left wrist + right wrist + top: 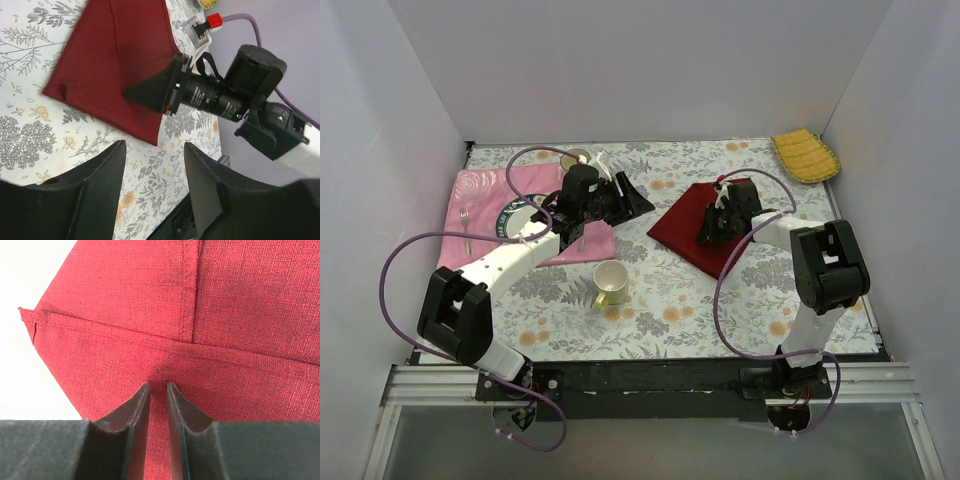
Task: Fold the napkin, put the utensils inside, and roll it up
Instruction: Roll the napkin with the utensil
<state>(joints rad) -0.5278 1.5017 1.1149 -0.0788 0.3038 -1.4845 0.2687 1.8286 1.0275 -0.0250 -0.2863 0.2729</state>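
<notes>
On the bench's (670, 312) right half, the napkin (682, 228) lies folded over, under the right hand (712, 230).
We see its fingers (135, 420) slightly apart on the maroon cloth. The left hand (638, 200) hangs released just left of the napkin. Well apart on the far left, a fork (467, 228) rests on the pink cloth (485, 190).

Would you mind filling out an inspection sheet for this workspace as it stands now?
Surface: flowered tablecloth, lying flat.
Job's things: red napkin right of centre, folded layers showing; fork on the pink cloth; another utensil there too.
Clutter: cup, plate, yellow cloth.
Grippers: left gripper open, empty, above the table; right gripper slightly open, empty, on the napkin.
Cables: purple cables loop off both arms.
Surroundings: plain white walls.
</notes>
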